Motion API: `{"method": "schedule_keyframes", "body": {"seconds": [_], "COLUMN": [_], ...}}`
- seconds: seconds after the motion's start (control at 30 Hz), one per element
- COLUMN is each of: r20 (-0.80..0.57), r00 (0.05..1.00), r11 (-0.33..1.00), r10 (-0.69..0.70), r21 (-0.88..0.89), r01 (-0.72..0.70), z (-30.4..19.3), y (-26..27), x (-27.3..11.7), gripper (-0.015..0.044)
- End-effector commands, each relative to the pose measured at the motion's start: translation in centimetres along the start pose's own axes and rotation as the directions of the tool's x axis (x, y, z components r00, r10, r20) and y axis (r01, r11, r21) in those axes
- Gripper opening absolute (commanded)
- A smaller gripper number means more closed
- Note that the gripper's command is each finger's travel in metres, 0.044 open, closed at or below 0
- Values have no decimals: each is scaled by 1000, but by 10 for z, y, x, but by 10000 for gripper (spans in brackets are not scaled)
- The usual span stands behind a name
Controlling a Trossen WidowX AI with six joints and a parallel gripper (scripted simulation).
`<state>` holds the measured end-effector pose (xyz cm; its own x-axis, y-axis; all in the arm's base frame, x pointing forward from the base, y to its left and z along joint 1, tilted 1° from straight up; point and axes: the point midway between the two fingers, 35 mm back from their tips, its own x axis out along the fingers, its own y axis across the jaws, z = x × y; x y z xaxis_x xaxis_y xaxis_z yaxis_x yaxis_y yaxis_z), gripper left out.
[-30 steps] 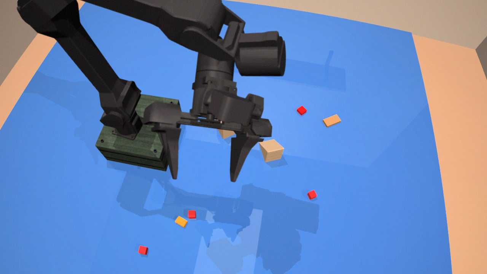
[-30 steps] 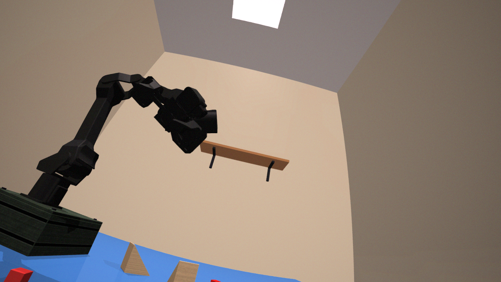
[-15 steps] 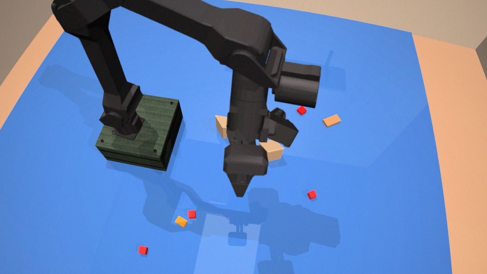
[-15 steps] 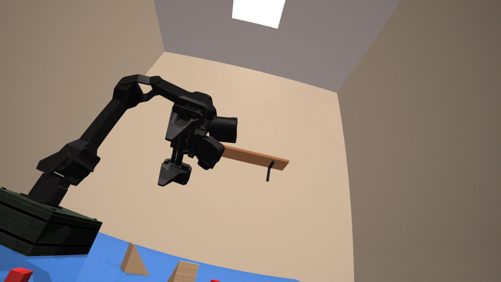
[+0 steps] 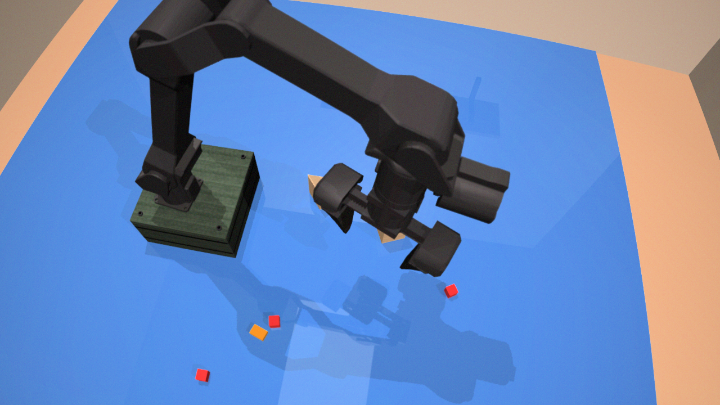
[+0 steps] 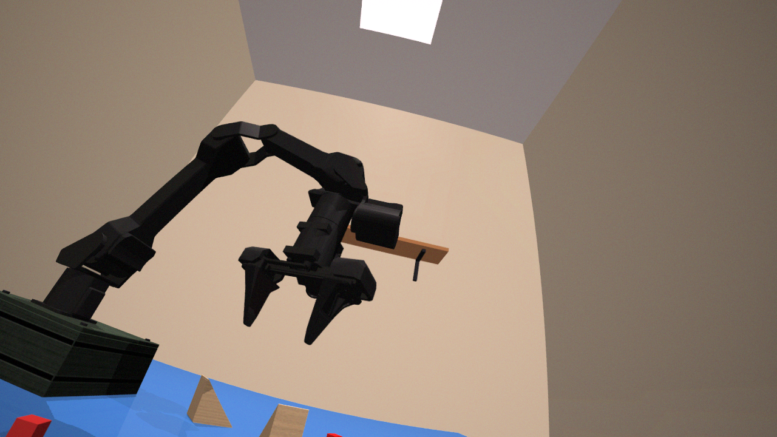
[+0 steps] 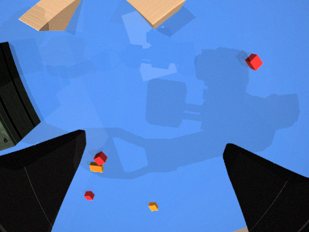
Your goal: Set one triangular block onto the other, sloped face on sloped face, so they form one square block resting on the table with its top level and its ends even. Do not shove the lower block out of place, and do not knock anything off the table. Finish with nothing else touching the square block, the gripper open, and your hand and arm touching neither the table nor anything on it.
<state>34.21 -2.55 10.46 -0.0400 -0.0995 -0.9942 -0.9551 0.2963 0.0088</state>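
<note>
Hovering high over the wide blue table top (image 5: 528, 151), I see it run out to a peach floor band (image 5: 654, 176) on the right and at the far left corner, with tan walls beyond; the blue surface reaches well past me on every side. My black jointed arm (image 5: 311, 65) rises from the dark green wooden base box (image 5: 201, 211) at the left and arches across to the middle of the table. A brown wooden wall shelf (image 6: 429, 250) hangs on the back wall, partly behind my wrist.

My black parallel-jaw gripper (image 6: 279, 332) points down, spread wide with nothing between its fingers, well clear of the surface.

Below me lie the two pale wooden triangular blocks, apart from each other and both resting on the table. The nearer-base triangular block (image 7: 51, 9) sits just off the green box; the other triangular block (image 7: 156, 1) lies to its right. From above, my gripper hides most of both, leaving only a corner of each showing.

Small loose pieces are scattered toward the near edge: a small red cube (image 5: 451, 289) near my right finger, a second red cube (image 5: 273, 320) just beside a flat orange tile (image 5: 258, 332), and a third red cube (image 5: 201, 374) further out. All stand well apart from the two wooden blocks.
</note>
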Motion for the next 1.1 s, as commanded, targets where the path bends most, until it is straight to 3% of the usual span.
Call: {"method": "schedule_keyframes", "body": {"seconds": [0.0, 0.1, 1.07], "r20": [354, 386, 386], "r00": [903, 885, 885], "r11": [723, 668, 668], "r10": [243, 259, 259], "r21": [-686, -734, -734], "r01": [74, 125, 125], "z": [51, 56, 67], "y": [-15, -17, -15], "x": [31, 33, 53], "gripper": [440, 440, 440]}}
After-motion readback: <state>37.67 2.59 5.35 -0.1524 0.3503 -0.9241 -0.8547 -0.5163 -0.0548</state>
